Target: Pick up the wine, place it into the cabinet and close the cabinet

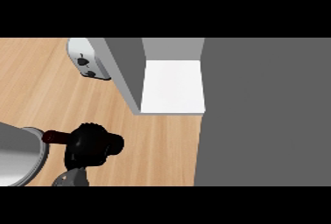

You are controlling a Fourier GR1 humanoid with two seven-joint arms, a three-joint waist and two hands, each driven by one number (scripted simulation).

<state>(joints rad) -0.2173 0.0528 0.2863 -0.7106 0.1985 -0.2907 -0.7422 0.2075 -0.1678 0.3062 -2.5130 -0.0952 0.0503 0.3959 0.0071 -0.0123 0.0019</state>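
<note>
**Wine** (54, 137): dark red bottle over the tabletop (58, 96), near its left edge. Only a short end shows, sticking out leftward from the hand. The rest is hidden under the fingers, so whether it rests on the wood or is lifted cannot be told.

**Left hand** (93, 146): black, fingers curled round the wine. Its grey forearm (70, 178) is cut off by the lower edge.

**Cabinet** (126, 74): stands at the tabletop's far side and is open, showing a white shelf (173, 87). The broad grey panel (265, 113) at the right covers the tabletop's right side; whether it is a door or a wall is unclear.

**Pale appliance** (87, 59): at the far edge, with dark markings, partly hidden behind the cabinet's left wall. Its kind is hard to make out.

**Round grey vessel** (19, 153): just beside the wine's visible end, cut off by the left edge.
</note>
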